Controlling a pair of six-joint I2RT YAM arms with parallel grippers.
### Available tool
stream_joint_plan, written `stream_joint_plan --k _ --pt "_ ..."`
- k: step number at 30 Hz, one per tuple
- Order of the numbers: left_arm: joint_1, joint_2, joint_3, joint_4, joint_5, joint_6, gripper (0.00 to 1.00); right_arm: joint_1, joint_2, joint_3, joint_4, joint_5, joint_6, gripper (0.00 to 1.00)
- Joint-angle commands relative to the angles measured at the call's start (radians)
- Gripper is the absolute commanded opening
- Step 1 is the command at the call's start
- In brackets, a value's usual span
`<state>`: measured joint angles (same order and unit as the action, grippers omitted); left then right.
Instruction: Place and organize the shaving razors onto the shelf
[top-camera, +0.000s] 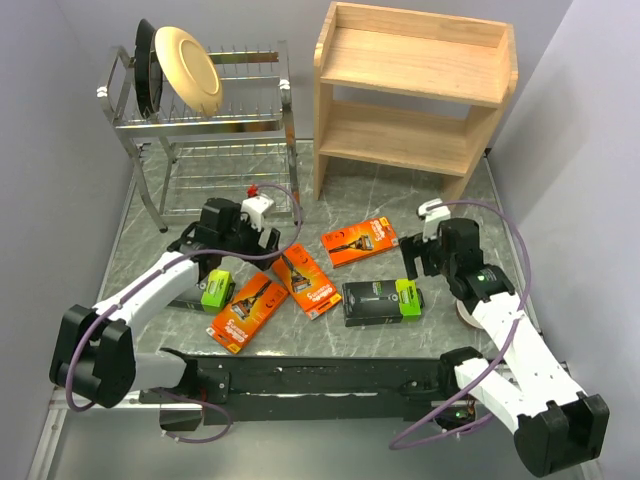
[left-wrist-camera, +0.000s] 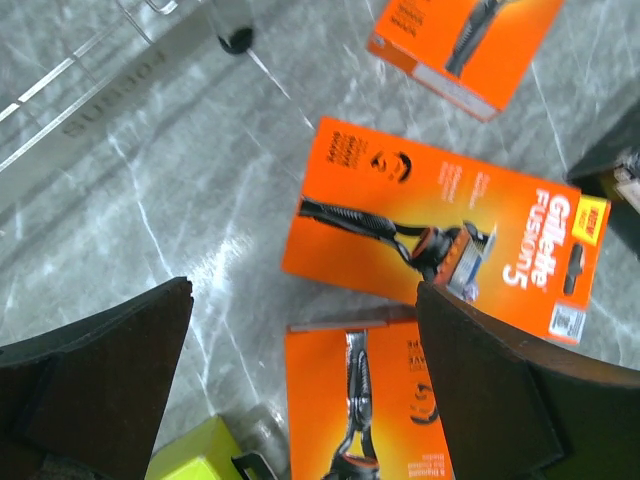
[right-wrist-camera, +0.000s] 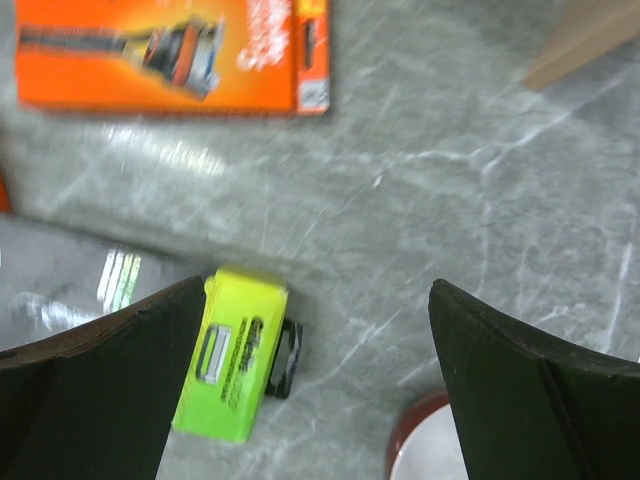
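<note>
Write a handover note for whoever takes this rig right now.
Left gripper: open, holding nothing, over the orange packs.
Right gripper: open, holding nothing, over the green end of a black pack.
All five packs lie on the table; the other black pack is by the left arm.
Shelf: no pack on it.
Done: nothing placed. Left: shelve all five.

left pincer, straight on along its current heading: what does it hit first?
Probably the orange razor pack lying flat between the fingers of the open left pincer, Fusion5 pack just beyond. Depth is unclear; it could instead land on the bare table strip between them.
</note>
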<state>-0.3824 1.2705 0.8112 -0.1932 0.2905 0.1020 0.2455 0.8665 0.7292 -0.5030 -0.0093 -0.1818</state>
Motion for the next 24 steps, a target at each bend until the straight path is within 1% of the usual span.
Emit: stream_joint_plan --k 1,4,6,7,8,10,11,12,13,15,16,17,18,19,21,23,24 --pt "-0.027 -0.007 0.049 -0.081 0.039 0.088 0.99 0.003 0.032 0.035 -0.065 -0.232 -0.172 1.00" --pt "-0.061 0.001 0.080 -0.106 0.078 0.105 0.99 0.001 0.109 0.096 -0.094 -0.274 -0.173 1.00" --pt "-0.082 -0.006 0.098 -0.086 0.088 0.075 0.99 -0.003 0.169 0.177 -0.149 -0.273 -0.139 1.00" --pt "-0.091 -0.013 0.100 -0.048 0.093 0.030 0.99 -0.008 0.178 0.200 -0.172 -0.287 -0.140 1.00" --pt "-0.102 -0.017 0.094 -0.022 0.102 0.010 0.99 -0.009 0.184 0.234 -0.201 -0.332 -0.190 1.00" --pt "-0.148 -0.025 0.086 0.032 0.113 -0.019 0.99 -0.006 0.186 0.251 -0.282 -0.377 -0.270 1.00" --pt "-0.167 -0.029 0.085 0.047 0.122 -0.025 0.99 -0.006 0.189 0.260 -0.313 -0.418 -0.360 1.00" --pt "-0.202 -0.028 0.088 0.052 0.136 -0.034 0.99 -0.006 0.189 0.262 -0.365 -0.428 -0.407 1.00" --pt "-0.217 -0.019 0.094 0.037 0.151 -0.036 0.99 -0.005 0.189 0.259 -0.385 -0.435 -0.492 1.00" --pt "-0.272 0.029 0.108 0.029 0.174 -0.036 1.00 -0.006 0.189 0.237 -0.431 -0.428 -0.573 1.00" --pt "-0.283 0.039 0.099 0.044 0.176 -0.065 0.99 -0.005 0.190 0.231 -0.433 -0.423 -0.615 1.00" --pt "-0.288 0.040 0.065 0.110 0.182 -0.093 1.00 -0.005 0.193 0.219 -0.433 -0.413 -0.628 1.00" --pt "-0.289 0.038 0.050 0.138 0.187 -0.173 0.99 -0.005 0.212 0.219 -0.463 -0.416 -0.648 1.00" --pt "-0.292 0.040 0.037 0.155 0.193 -0.194 0.99 -0.006 0.224 0.220 -0.488 -0.428 -0.712 1.00" --pt "-0.324 0.064 0.017 0.176 0.179 -0.211 1.00 -0.006 0.264 0.211 -0.523 -0.449 -0.777 1.00" --pt "-0.345 0.101 -0.001 0.187 0.177 -0.225 0.99 0.001 0.284 0.197 -0.546 -0.449 -0.899 1.00" --pt "-0.346 0.112 -0.006 0.249 0.182 -0.272 1.00 0.006 0.290 0.194 -0.548 -0.443 -0.939 1.00"
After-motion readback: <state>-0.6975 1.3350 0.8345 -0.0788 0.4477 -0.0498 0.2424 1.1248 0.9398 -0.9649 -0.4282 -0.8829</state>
